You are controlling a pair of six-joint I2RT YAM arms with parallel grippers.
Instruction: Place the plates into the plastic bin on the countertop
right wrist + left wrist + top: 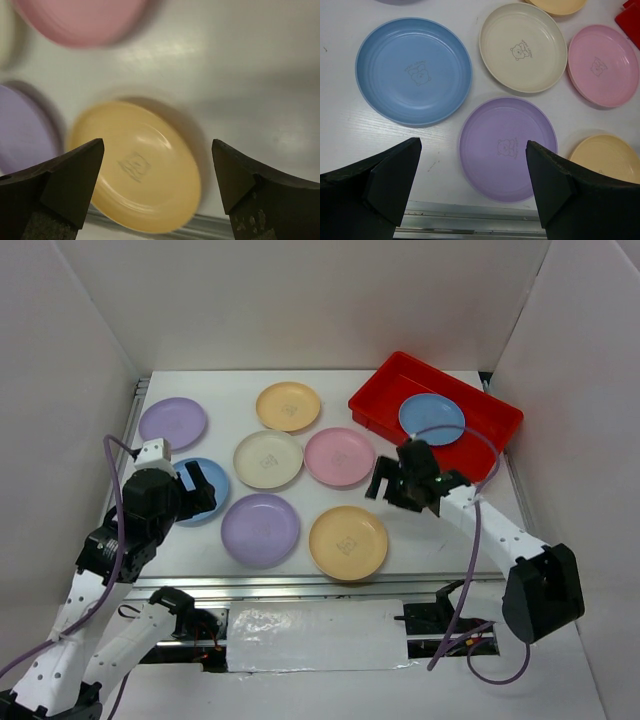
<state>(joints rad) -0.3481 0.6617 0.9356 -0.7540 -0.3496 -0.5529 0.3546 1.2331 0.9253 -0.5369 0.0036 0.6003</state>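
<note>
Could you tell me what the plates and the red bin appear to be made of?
The plates look like moulded plastic, satin finish: uniform pastel colours, soft sheen, faint printed centre mark. The red bin seems plastic too: even bright colour, moulded raised rim; finish hard to judge.

One plate in bin (far right); seven plates on countertop, left of it.

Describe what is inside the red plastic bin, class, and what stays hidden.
Inside the red plastic bin lies one light blue plate, flat. The bin floor beneath it is covered, so whether another plate sits underneath cannot be told.
</note>
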